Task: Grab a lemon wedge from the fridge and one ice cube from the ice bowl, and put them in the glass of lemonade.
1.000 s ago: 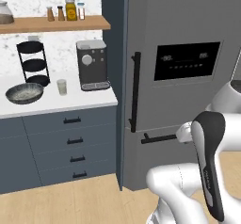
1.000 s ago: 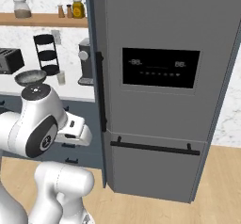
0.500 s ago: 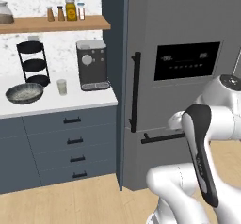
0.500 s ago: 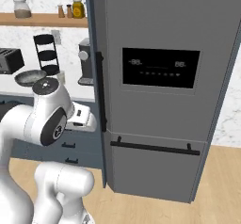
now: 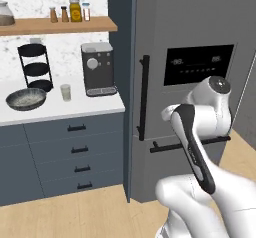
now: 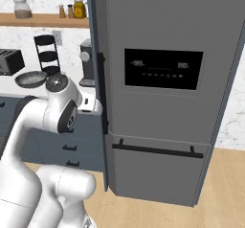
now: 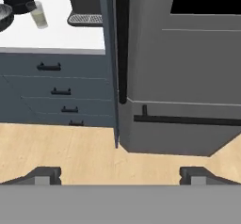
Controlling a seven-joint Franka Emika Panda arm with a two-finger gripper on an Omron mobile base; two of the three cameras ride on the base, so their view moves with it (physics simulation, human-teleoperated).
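Pale wood floor lies nearest, under the gripper [image 7: 120,175], whose jaws stand wide with nothing between them, aimed at the fridge [image 5: 200,37] and its upright handle [image 7: 122,44], likely to pull the shut door. Farther left, on the counter [image 5: 60,113], the ice bowl [image 5: 26,99] and glass of lemonade [image 5: 65,92] wait.

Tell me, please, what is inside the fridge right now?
That cannot be seen: both doors of the fridge are shut, so any lemon wedge is hidden. Only its outside shows: the black display panel, the tall vertical handle and the lower bar handle.
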